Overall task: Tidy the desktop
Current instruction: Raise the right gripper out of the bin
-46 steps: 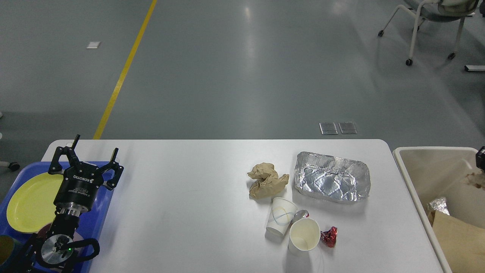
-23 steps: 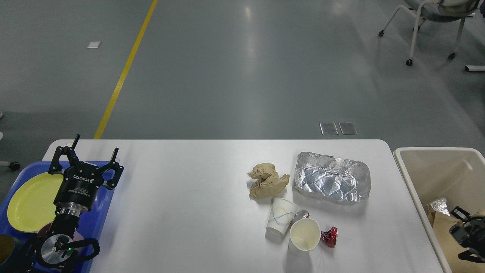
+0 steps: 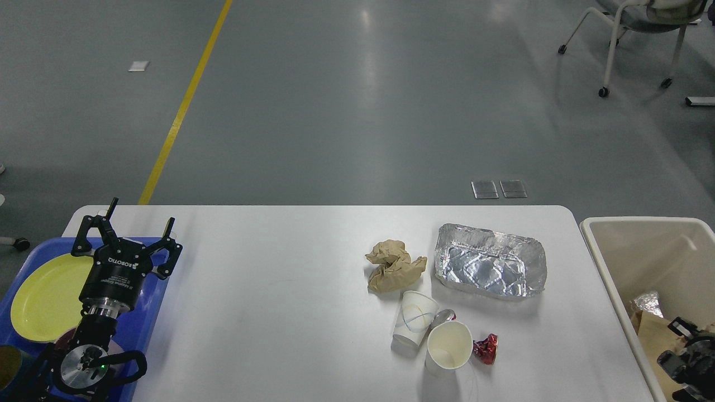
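- The large white rectangular table [image 3: 268,312] with rounded corners fills the lower half of the view, between the two tools. Most of its surface is bare, but a cluster of rubbish lies on its right-hand part, nearer the right tool than the left.
- In that cluster, well to the right of the left tool: a crumpled brown paper ball [image 3: 394,266], and just beside it, on the side towards the right tool, a crinkled silver foil tray [image 3: 490,269].
- Nearer the robot than the paper ball: a white paper cup with a blue swirl [image 3: 413,319], lying tipped, and a plain white paper cup [image 3: 447,347] touching or almost touching it. A small red foil wrapper [image 3: 485,348] sits just beside the plain cup.
- The left tool [image 3: 127,234] has its fingers spread wide and holds nothing. It hangs over the far edge of a blue plastic tray [image 3: 148,312]; a round yellow plate [image 3: 47,298] rests in that tray.
- The right tool [image 3: 690,349] shows only as a dark shape at the lower right edge, over a beige plastic bin [image 3: 642,245]. Its fingers are apart.
- The bin holds some foil and brown paper, so part of the tidying looks done.
- Judged from this, six items are left to clear from the table.
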Tool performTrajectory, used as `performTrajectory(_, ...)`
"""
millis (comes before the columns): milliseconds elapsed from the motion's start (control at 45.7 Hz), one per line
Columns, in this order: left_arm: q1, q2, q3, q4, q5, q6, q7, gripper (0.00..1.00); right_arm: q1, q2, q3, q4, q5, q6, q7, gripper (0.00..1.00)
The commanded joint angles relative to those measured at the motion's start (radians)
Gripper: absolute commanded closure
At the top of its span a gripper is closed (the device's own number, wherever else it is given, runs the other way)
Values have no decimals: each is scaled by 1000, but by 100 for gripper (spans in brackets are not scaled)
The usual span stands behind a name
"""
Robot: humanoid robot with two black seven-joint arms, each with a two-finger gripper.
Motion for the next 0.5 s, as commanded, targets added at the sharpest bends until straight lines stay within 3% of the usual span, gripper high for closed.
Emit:
performTrajectory(0, -1, 0, 0, 0, 0, 0, 0, 4, -17, 5, -2, 7, 0, -35, 0, 0)
performTrajectory(481, -1, 0, 0, 0, 0, 0, 0, 4, 23, -1, -2, 19, 0, -11, 2, 0)
